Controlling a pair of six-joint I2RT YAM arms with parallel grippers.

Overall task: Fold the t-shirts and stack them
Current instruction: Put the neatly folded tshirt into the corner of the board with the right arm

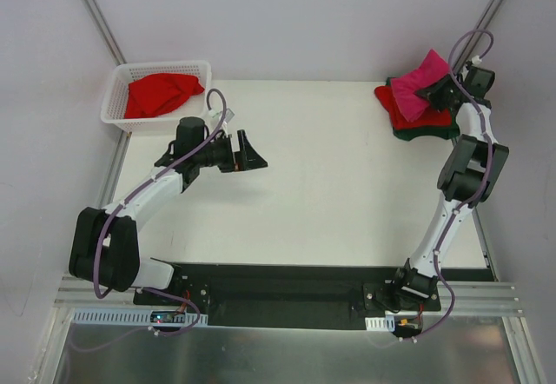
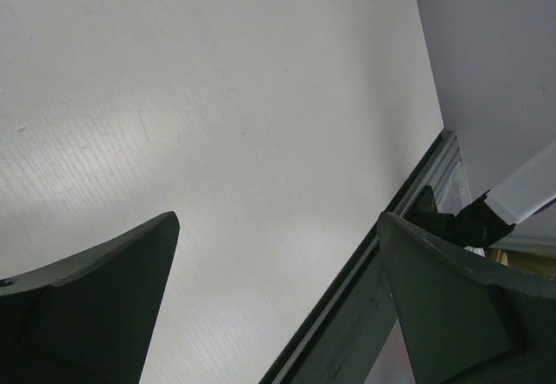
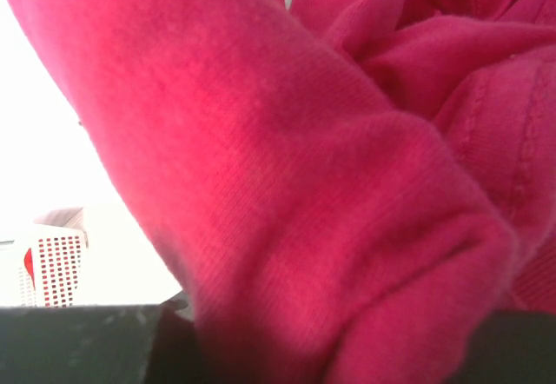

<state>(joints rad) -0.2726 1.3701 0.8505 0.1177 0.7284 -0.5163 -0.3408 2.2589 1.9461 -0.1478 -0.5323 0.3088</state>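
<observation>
Where overhead hides it, right hand (image 1: 439,91) seemingly pinching pink t-shirt (image 3: 304,184), left hand (image 1: 254,152) spread wide.

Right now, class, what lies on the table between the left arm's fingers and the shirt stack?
Nothing. From the left fingers to the shirt stack the white table is bare, as the top view shows.

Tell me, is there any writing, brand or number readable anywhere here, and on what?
No readable text anywhere.
The magenta-pink cloth t-shirt: plain, no print showing.
The red cloth t-shirt in the white plastic lattice basket: plain.
The pale strip, bottom left of the top view: too small to tell.
</observation>
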